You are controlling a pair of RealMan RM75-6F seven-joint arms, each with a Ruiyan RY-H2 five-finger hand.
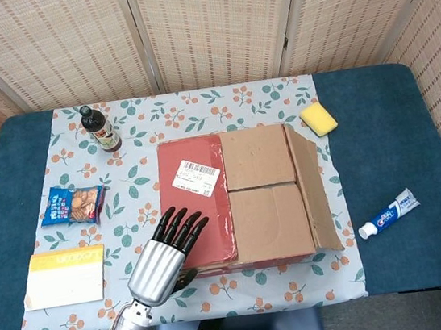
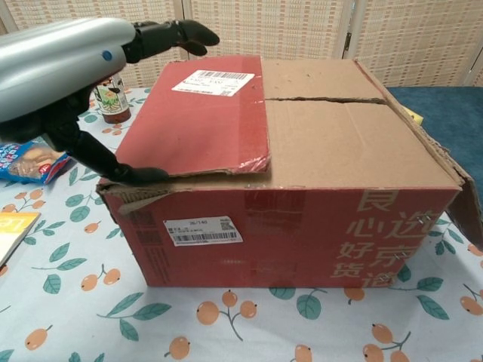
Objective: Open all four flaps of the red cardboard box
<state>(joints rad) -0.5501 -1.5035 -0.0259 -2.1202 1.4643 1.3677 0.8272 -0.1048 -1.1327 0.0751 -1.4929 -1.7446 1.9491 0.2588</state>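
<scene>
Chest view: the left hand [image 2: 83,68] hovers over the cardboard box [image 2: 302,173], thumb at the near left corner of its red flap [image 2: 196,124]. Its fingers [image 1: 181,225] are spread, gripping nothing.

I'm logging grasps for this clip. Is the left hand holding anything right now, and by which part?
Nothing is held. The left hand hovers spread over the cardboard box, with one of its fingers touching the red flap's near left corner.
</scene>
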